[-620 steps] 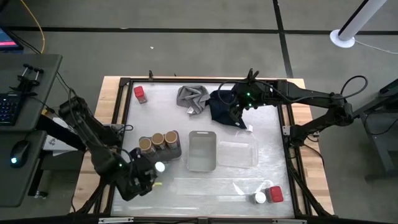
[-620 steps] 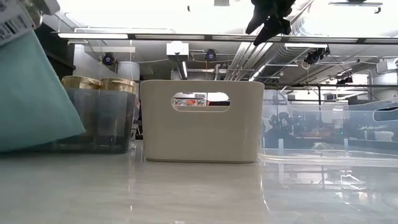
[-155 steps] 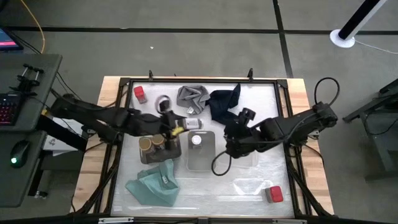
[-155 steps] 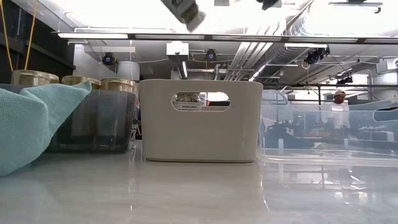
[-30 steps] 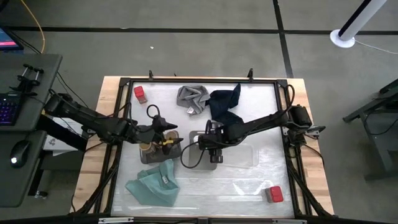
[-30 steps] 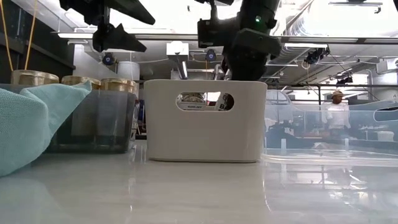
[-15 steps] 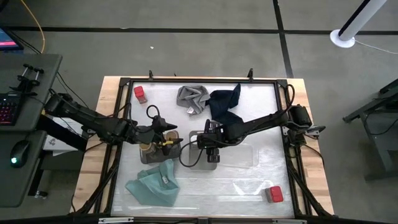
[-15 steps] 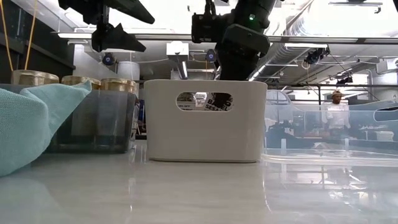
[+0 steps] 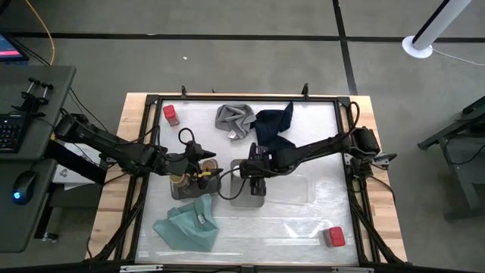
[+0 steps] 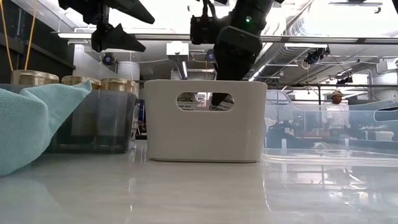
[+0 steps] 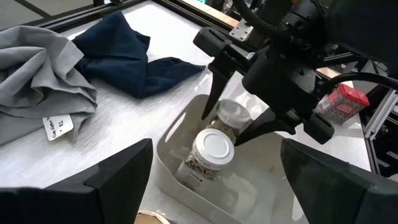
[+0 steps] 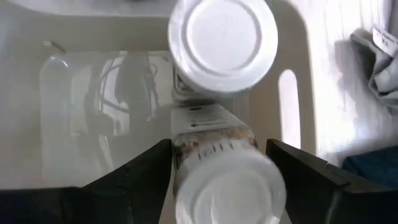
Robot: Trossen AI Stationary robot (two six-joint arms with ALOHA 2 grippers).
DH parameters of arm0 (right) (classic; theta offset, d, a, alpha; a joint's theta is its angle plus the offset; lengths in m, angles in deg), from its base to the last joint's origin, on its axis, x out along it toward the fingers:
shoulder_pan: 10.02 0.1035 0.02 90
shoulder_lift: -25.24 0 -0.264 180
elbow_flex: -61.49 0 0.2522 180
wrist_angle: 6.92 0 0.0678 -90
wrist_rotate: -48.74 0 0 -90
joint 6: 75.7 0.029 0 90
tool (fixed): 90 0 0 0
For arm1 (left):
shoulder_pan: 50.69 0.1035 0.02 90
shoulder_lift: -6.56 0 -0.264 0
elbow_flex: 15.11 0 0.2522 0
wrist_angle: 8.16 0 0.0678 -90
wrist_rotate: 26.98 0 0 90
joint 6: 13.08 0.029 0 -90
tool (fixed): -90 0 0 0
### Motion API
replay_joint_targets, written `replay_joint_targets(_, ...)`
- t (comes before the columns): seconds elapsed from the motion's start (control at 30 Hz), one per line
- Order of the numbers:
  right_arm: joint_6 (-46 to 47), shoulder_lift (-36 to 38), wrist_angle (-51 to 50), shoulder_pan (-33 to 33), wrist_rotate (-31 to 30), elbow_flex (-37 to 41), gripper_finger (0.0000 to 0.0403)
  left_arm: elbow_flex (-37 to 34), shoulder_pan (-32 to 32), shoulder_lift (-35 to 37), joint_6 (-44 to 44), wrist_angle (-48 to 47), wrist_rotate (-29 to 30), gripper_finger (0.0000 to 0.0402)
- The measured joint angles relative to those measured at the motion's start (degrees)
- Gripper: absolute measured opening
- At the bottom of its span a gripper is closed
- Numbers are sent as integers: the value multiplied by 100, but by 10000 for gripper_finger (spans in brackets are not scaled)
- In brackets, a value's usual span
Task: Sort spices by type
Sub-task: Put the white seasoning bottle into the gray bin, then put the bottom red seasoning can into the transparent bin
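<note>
Two white-topped spice jars are in the white bin (image 9: 244, 199): one (image 12: 224, 40) stands upright, the other (image 12: 227, 180) is between the fingers of my right gripper (image 12: 221, 180). That gripper reaches down into the bin, open, with a thin gap beside the jar. My left gripper (image 9: 206, 163) hovers open above the dark tray (image 10: 93, 121), which holds three tan-topped jars (image 10: 78, 81). One red jar (image 9: 170, 114) stands at the far left and another (image 9: 333, 236) at the near right.
A clear tray (image 9: 295, 189) sits right of the bin. A grey cloth (image 9: 235, 120) and a navy cloth (image 9: 273, 129) lie at the far side. A teal cloth (image 9: 186, 227) lies in front of the dark tray. A person (image 10: 337, 96) is in the room behind.
My right gripper has moved toward the table's left and near edges and down into the white bin. Seen through the bin's handle hole, part of the room behind has given way to a dark finger.
</note>
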Motion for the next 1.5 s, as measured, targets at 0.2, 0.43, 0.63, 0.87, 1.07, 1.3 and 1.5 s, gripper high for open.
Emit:
replay_joint_targets(0.2,-14,0,254,4,3,0,260,0,0,0,2,0,0,337)
replay_joint_targets(0.43,-218,99,254,1,-4,2,261,0,0,0,4,-7,0,337)
replay_joint_targets(0.63,-360,393,-49,-70,-21,2,261,0,0,0,4,-178,-15,337)
replay_joint_targets(0.87,-52,925,-530,-95,-148,2,261,0,0,0,7,-212,-13,337)
replay_joint_targets(1.07,514,1386,-898,46,-398,2,261,0,2,0,86,-214,18,337)
replay_joint_targets(1.3,1043,1858,-1381,247,-847,2,261,0,22,147,114,281,-26,337)
replay_joint_targets(1.5,1895,2209,-1948,520,-1176,3,261,13,482,711,317,1598,-18,337)
